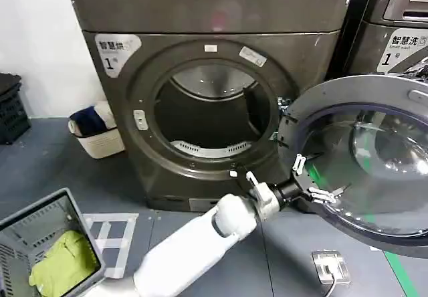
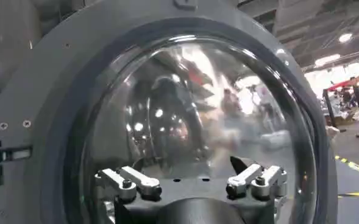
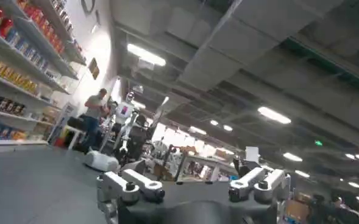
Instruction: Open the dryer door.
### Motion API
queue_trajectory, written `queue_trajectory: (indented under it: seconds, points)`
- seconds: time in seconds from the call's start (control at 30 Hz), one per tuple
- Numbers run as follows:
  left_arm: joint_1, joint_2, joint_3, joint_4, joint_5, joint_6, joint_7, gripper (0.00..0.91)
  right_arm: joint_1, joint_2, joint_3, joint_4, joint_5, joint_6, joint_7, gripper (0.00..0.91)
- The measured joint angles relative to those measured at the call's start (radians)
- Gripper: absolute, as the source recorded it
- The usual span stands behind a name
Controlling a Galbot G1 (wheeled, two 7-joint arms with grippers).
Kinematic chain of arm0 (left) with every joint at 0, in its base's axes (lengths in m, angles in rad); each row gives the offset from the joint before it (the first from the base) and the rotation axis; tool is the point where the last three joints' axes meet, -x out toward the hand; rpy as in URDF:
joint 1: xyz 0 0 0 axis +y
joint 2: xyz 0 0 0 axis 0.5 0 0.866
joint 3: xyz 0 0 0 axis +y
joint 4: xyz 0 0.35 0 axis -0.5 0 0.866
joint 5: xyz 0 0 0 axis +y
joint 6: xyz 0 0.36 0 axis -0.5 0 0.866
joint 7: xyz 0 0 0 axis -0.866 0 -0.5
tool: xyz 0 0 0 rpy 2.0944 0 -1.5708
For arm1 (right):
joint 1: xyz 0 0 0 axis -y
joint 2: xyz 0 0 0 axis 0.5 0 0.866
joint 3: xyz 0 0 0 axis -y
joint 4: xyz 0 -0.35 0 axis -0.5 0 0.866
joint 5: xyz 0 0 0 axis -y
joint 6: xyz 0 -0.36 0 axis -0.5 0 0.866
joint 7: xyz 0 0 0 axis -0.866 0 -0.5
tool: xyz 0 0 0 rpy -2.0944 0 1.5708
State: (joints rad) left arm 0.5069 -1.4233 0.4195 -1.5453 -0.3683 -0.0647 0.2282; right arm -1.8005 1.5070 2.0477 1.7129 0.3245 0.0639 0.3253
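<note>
The dryer door (image 1: pixel 348 91) stands swung wide open to the right of the machine, its grey inner side and domed glass window (image 2: pixel 197 103) facing me. The dark drum opening (image 1: pixel 214 120) is exposed. My left arm reaches up from below, and the left gripper (image 1: pixel 315 180) is open against the lower left part of the door's inner side, with nothing between its fingers (image 2: pixel 139 181). In its wrist view the left gripper (image 2: pixel 191 182) faces the glass closely. My right gripper (image 3: pixel 191 182) is open and empty, pointing away into the room.
A grey laundry basket (image 1: pixel 40 220) holding a yellow-green cloth sits at the lower left. A white basket (image 1: pixel 100 143) stands by the wall left of the dryer. A neighbouring machine (image 1: pixel 401 36) is at the right. A metal floor socket (image 1: pixel 330 267) lies below the door.
</note>
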Motion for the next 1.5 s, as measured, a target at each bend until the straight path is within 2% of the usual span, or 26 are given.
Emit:
queue_trajectory:
  seconds: [0.27, 0.57, 0.73, 1.07, 1.3, 1.5]
  points:
    - [0.053, 0.062, -0.036, -0.085, 0.002, 0.041, 0.0, 0.907, 0.01, -0.002, -0.019, 0.024, 0.002, -0.006, -0.016, 0.907]
    - [0.196, 0.238, -0.157, -0.294, -0.019, 0.114, -0.027, 0.907, 0.027, -0.007, -0.05, 0.045, 0.008, -0.017, -0.026, 0.907]
    - [0.335, 0.367, -0.263, -0.431, -0.055, 0.134, -0.035, 0.907, 0.032, -0.019, -0.068, 0.054, 0.015, -0.029, -0.033, 0.907]
    - [0.688, 0.609, -0.606, -0.64, -0.142, 0.224, -0.09, 0.907, 0.05, -0.048, -0.107, 0.076, 0.037, -0.063, -0.049, 0.907]
    - [0.916, 0.635, -0.862, -0.726, -0.288, 0.357, -0.19, 0.907, 0.061, -0.076, -0.133, 0.059, 0.041, -0.064, -0.057, 0.907]
    - [1.103, 0.6, -1.111, -0.765, -0.472, 0.494, -0.303, 0.907, 0.077, -0.095, -0.162, 0.037, 0.039, -0.062, -0.065, 0.907]
